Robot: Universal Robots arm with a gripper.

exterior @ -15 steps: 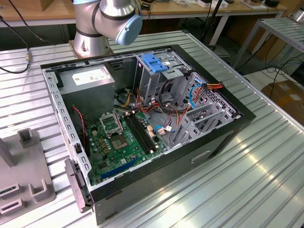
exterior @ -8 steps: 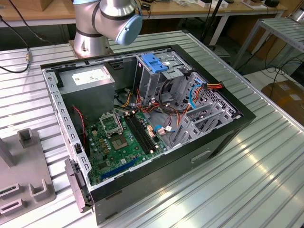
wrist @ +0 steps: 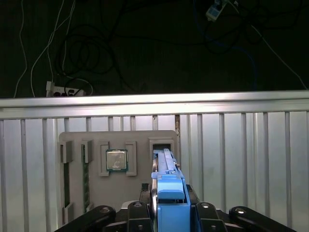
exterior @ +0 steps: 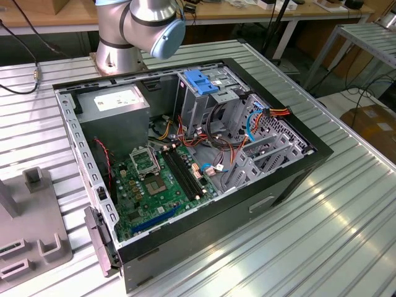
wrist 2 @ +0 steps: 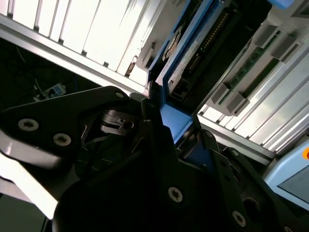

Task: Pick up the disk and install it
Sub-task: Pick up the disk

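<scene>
We see one disk, standing on its edge with a blue rail turned towards us in the first wrist view. In the second wrist view its labelled face and blue edge show. It sits between the two fingers of the one gripper, which press on it from either side, so the gripper pinches the disk. The disk reaches out from the fingertips towards one grey holder. Its far end lines up with an open slot there, and we cannot tell whether it touches the slot. The holder carries one square chip in a neighbouring pocket, and it lies on the ribbed metal table.

In the exterior view we count one open computer case at the middle of the frame on the same table. Inside it, one grey power supply box sits at the upper left and one drive cage with a blue top at the upper middle. The arm rises at the upper left of the frame, and the holder lies at the lower left.
</scene>
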